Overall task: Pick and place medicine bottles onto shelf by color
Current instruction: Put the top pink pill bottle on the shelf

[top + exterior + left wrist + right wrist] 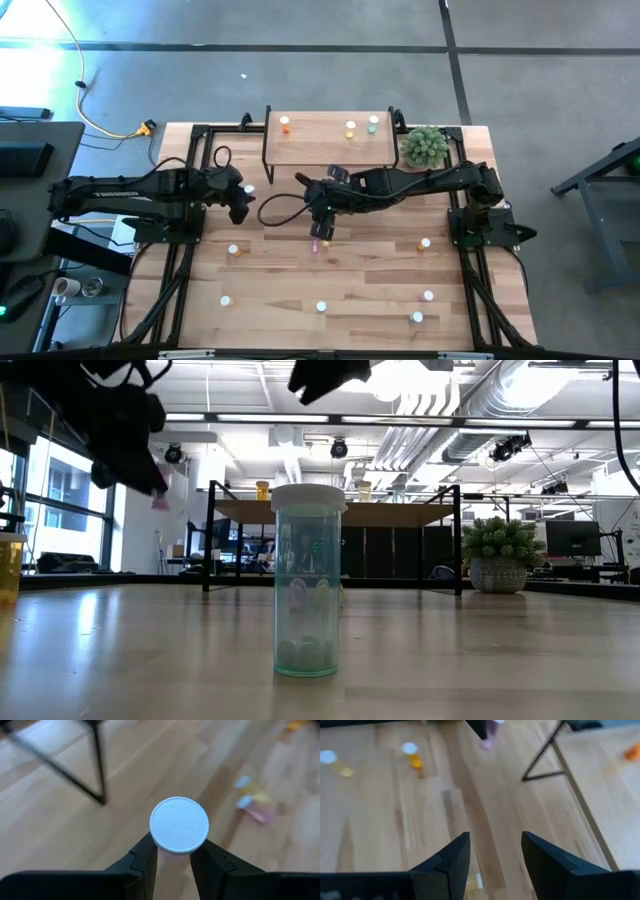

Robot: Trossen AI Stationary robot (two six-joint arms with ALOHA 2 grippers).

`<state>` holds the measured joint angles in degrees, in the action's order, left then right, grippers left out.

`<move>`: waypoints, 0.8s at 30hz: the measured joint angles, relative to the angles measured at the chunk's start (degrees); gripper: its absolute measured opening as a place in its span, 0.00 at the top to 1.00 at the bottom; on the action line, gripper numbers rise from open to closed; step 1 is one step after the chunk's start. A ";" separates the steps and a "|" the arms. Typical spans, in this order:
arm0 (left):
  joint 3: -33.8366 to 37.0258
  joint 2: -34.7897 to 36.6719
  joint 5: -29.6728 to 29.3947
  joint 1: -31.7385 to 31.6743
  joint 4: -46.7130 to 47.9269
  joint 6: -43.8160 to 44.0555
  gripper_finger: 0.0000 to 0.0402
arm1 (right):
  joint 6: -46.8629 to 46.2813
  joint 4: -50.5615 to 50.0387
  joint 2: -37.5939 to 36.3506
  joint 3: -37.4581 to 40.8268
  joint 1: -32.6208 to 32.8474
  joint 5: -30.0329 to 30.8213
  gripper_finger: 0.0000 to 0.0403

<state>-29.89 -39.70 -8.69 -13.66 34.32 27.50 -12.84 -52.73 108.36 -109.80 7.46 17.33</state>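
The left gripper (pixel 174 862) hangs above the tabletop (pixel 350 290) near the shelf's (pixel 320 140) left end, its jaws clamped on a white-capped pink bottle (pixel 179 826). The right gripper (pixel 495 852) — jaws apart, holding nothing — hovers over mid-table. Three bottles (pixel 350 128) stand on the shelf; others dot the tabletop, a green bottle (pixel 308 580) nearest the low camera.

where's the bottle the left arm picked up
The pink bottle is clamped in the left pincer, held above the table's left half just off the shelf's left end, white cap toward the wrist camera.
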 joint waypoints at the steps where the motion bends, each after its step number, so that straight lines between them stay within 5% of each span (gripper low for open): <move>1: -0.07 -0.01 0.35 0.67 -1.03 -0.76 0.77 | 1.33 0.71 0.00 0.00 -0.19 -0.99 0.58; 13: -0.07 -0.04 4.18 6.74 -14.47 -9.11 0.77 | 16.40 10.92 0.00 0.00 -4.73 -10.77 0.58; 24: -0.09 -0.04 4.03 8.85 -17.58 -16.93 0.77 | 24.09 25.79 0.00 0.00 -9.17 -23.62 0.58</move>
<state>-29.98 -39.75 -4.66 -4.80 16.74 10.58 11.25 -26.95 108.36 -109.80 -1.70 -6.29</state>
